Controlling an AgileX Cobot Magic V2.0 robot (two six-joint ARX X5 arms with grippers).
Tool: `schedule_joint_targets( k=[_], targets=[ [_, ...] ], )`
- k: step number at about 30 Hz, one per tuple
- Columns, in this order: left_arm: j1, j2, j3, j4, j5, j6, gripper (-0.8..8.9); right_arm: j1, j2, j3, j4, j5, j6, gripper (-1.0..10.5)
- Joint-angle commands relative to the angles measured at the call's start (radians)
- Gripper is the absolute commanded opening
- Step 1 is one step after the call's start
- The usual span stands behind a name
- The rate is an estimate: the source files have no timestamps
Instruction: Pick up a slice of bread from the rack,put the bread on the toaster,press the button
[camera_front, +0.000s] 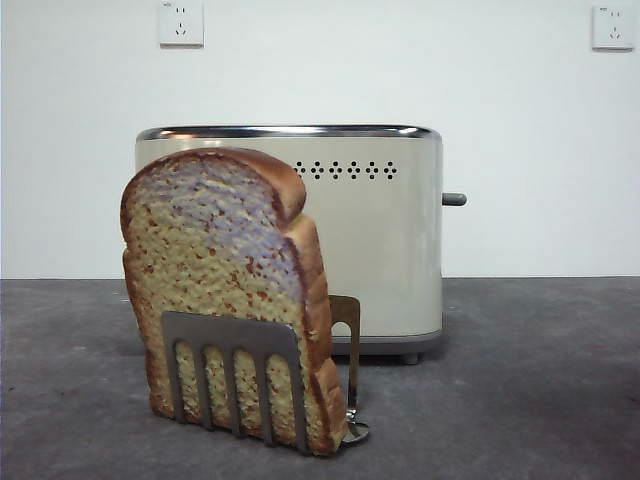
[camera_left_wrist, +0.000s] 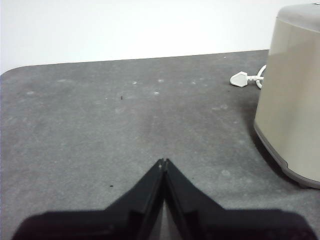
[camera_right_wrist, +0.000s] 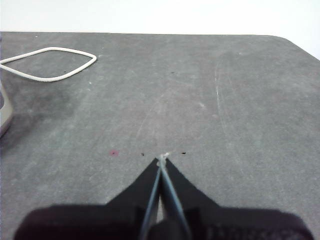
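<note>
Nothing is picked up yet: the slice of bread (camera_front: 215, 290) stands in the rack (camera_front: 240, 375) just in front of the toaster (camera_front: 370, 230), its button (camera_front: 455, 199) at the right end. Left gripper (camera_left_wrist: 164, 162) and right gripper (camera_right_wrist: 162, 159) wait with fingers pressed together, empty, well apart from the bread; next, I judge, one must open and reach it

Bread (camera_front: 215, 270) in rack (camera_front: 240, 375) (before toaster (camera_front: 380, 250))

dark grey table (camera_front: 540, 380) carries toaster (camera_front: 380, 240), rack (camera_front: 240, 375), white cord (camera_right_wrist: 47, 62).
</note>
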Motion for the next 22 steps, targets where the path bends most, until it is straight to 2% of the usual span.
schedule_joint_targets(
  k=[1, 7, 9, 15, 17, 22],
  targets=[
    [0.002, 0.0, -0.01, 0.004, 0.005, -0.007, -0.04, 0.0, 0.0, -0.004, -0.005, 0.004, 0.011, 0.0],
    [0.002, 0.0, -0.01, 0.004, 0.005, -0.007, -0.04, 0.0, 0.0, -0.004, -0.005, -0.003, 0.013, 0.0],
    [0.002, 0.0, -0.01, 0.004, 0.005, -0.007, -0.04, 0.0, 0.0, -0.004, -0.005, -0.003, 0.043, 0.0],
    [0.002, 0.0, -0.01, 0.004, 0.005, -0.008, -0.04, 0.0, 0.0, -0.004, -0.005, -0.004, 0.266, 0.0],
    [0.002, 0.0, -0.001, 0.004, 0.01, -0.028, -0.05, 0.0, 0.0, -0.003, -0.002, -0.004, 0.372, 0.0],
    [0.002, 0.004, 0.092, 0.003, 0.077, -0.031, -0.05, 0.0, 0.0, 0.039, -0.005, -0.01, 0.56, -0.1]
  ],
)
